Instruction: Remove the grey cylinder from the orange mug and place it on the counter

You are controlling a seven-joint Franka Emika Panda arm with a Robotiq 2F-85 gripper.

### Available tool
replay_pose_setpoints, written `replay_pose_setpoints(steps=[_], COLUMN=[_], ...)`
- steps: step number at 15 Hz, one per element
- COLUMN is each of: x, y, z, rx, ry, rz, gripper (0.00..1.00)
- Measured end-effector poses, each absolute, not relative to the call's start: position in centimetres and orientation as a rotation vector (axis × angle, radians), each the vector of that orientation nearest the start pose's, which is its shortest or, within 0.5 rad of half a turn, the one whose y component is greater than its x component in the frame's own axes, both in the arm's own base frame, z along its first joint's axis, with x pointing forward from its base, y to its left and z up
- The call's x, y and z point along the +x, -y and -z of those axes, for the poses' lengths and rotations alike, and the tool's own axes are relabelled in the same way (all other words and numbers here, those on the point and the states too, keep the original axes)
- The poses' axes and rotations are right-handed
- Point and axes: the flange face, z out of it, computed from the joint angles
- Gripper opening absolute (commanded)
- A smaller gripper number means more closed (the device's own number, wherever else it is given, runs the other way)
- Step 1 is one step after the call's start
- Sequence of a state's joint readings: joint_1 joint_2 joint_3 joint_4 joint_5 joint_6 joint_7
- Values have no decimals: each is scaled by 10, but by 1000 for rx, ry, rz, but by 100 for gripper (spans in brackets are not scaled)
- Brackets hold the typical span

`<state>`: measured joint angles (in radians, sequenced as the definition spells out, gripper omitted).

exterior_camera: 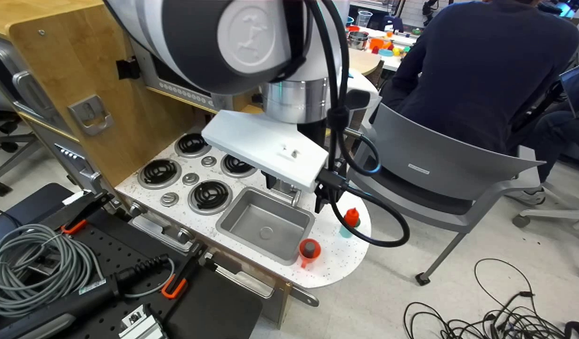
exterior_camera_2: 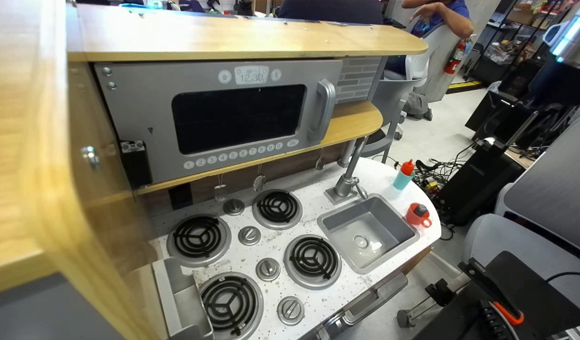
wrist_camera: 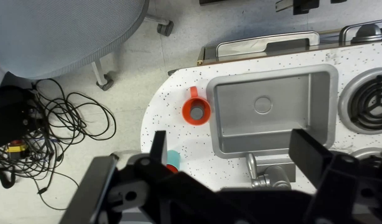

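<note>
The grey cylinder (exterior_camera: 309,248) stands inside the orange mug (exterior_camera: 304,257), its top showing at the rim. In the wrist view the cylinder (wrist_camera: 197,112) sits within the mug (wrist_camera: 186,112), whose handle points away from the gripper. An exterior view also shows the cylinder (exterior_camera_2: 419,210) and mug (exterior_camera_2: 414,219). The mug stands on the white counter (exterior_camera: 338,263), beside the sink near the rounded end. My gripper (wrist_camera: 229,133) is open with nothing between its fingers. It hangs above the sink and faucet area, apart from the mug, with the mug toward its left finger in the wrist view.
The steel sink (wrist_camera: 262,93) adjoins the mug. The faucet (exterior_camera_2: 348,177) rises behind the sink. A teal bottle with a red cap (exterior_camera_2: 403,175) stands near the rounded end. Black burners (exterior_camera_2: 313,257) lie past the sink. A microwave and wooden shelf (exterior_camera_2: 356,120) overhang the counter's back.
</note>
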<state>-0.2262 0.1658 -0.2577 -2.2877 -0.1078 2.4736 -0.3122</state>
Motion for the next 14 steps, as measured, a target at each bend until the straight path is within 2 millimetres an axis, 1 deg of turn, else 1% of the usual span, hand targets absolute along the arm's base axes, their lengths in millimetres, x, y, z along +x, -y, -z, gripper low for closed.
replay_pose_setpoints(steps=[5, 9, 11, 14], x=[487, 494, 496, 500], y=[275, 295, 305, 316], z=[-241, -206, -191, -173], rx=[-3260, -3261, -3260, -3257], ry=[-133, -127, -121, -114], rz=[-132, -207, -235, -261], gripper=[100, 100, 100, 100])
